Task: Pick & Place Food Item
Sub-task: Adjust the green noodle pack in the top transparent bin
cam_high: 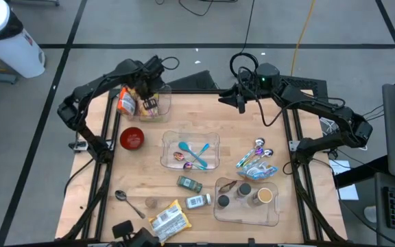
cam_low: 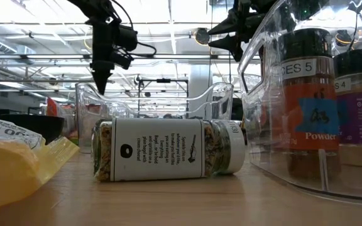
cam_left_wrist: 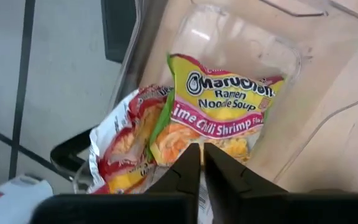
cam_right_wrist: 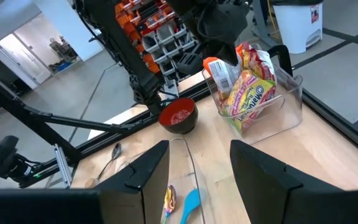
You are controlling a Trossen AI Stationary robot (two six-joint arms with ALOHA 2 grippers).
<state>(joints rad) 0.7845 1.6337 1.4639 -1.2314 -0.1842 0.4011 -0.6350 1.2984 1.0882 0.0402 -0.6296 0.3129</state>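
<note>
A clear bin (cam_high: 162,113) at the table's far left corner holds ramen packets standing on edge. One is a yellow-green Maruchan packet (cam_left_wrist: 222,106); a red-and-white packet (cam_left_wrist: 123,143) leans beside it. My left gripper (cam_left_wrist: 201,155) hangs just above these packets, pointing down, its fingers shut to a thin slit with nothing between them. In the low view its tips (cam_low: 99,85) end in free air over the bin's rim. My right gripper (cam_right_wrist: 197,168) waits open and level over the table's far edge (cam_high: 241,103), facing the bin.
A red bowl (cam_high: 132,138) sits near the bin. A clear tray (cam_high: 166,161) mid-table holds spoons. Two spice jars (cam_high: 189,183) lie in front of it, a jar-filled bin (cam_high: 274,216) stands front right, and a yellow packet (cam_high: 169,219) and a spoon (cam_high: 125,201) lie near the front edge.
</note>
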